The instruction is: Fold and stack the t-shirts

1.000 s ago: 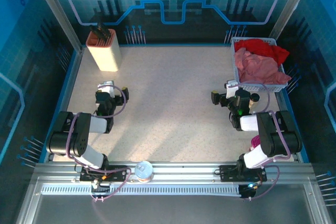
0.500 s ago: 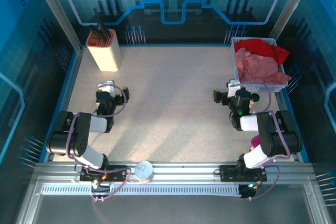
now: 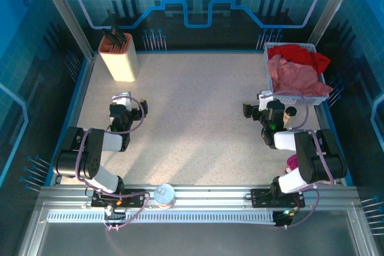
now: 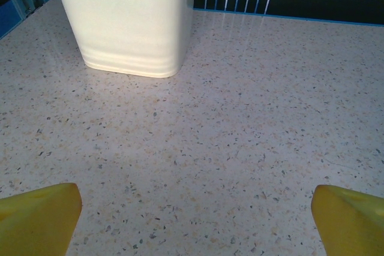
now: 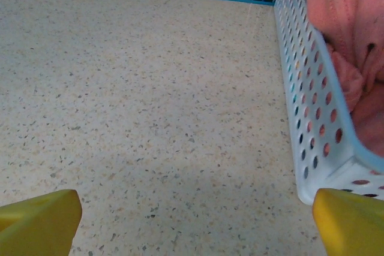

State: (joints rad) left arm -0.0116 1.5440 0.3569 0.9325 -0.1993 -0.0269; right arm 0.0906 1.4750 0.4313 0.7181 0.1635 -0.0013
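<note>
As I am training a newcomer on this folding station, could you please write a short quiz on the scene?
1. True or false: the salmon-pink t-shirt lies inside the white basket.
2. What stands ahead of the left gripper? A. a cream container B. the basket C. a green bottle
3. Fill in: the right gripper is ___, holding nothing.
Key: 1 true; 2 A; 3 open.
</note>
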